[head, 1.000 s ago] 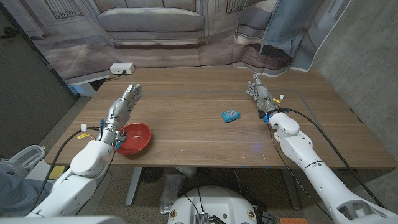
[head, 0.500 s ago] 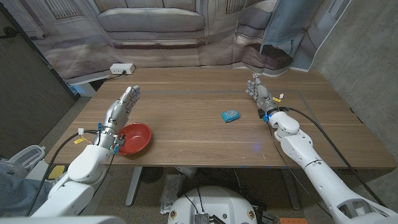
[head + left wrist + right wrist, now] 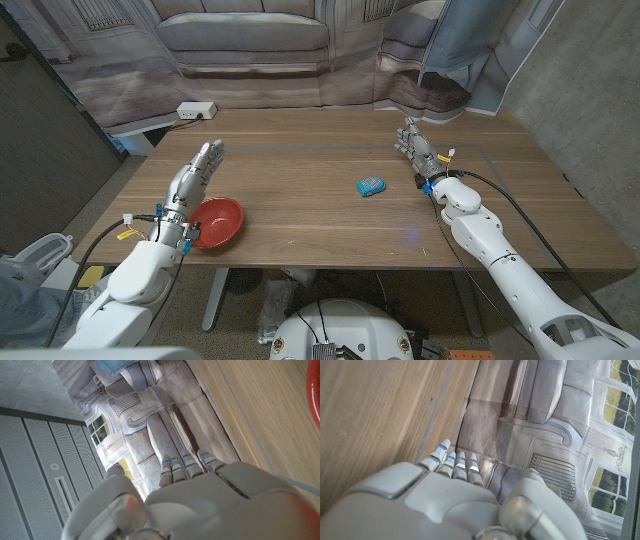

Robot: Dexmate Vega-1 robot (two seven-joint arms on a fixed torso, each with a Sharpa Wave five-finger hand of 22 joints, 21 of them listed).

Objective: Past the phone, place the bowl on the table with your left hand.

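Note:
A red bowl sits near the table's front left edge. My left hand is beside it on its left, fingers stretched out and apart, holding nothing. A sliver of the bowl's red rim shows in the left wrist view past my left hand. A small blue phone lies right of the table's middle. My right hand stands at the far right, fingers extended, empty, apart from the phone. In the right wrist view my right hand hovers over bare wood.
A white power strip lies at the table's far left corner. A printed backdrop of a sofa hangs behind the table. Bare wood lies between the bowl and the phone and beyond the phone.
My left arm has drawn back a little toward the front left edge, its hand sliding alongside the bowl. The bowl, phone and right hand have not moved.

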